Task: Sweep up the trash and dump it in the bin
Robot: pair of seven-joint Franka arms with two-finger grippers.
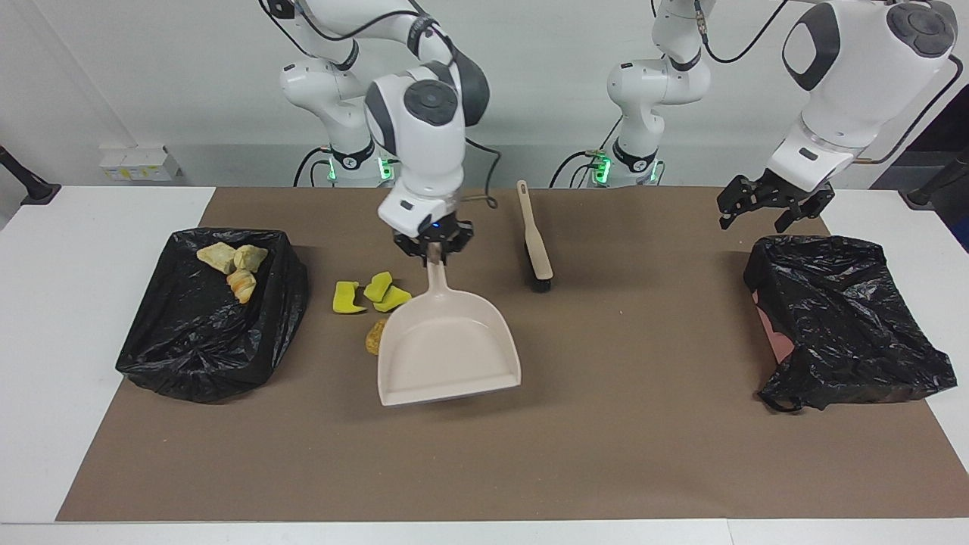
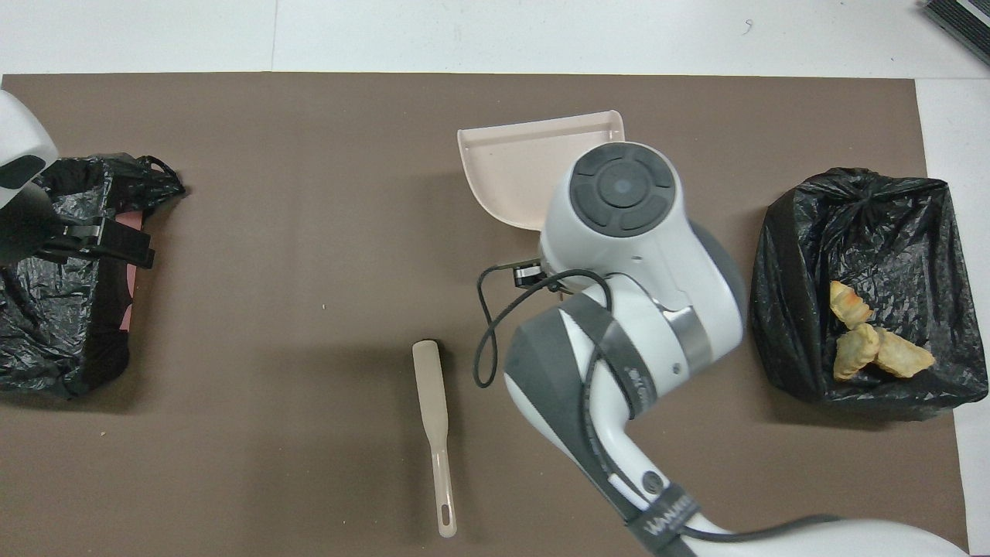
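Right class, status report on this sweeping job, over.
Right gripper shut on beige plastic dustpan; left gripper open, waiting. Three tan lumps binned; yellow sponge pieces and orange-brown lump beside pan. Nothing blocking.

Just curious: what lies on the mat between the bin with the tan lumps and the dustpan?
In the facing view, between the bin and the dustpan lie three yellow sponge pieces and an orange-brown lump.
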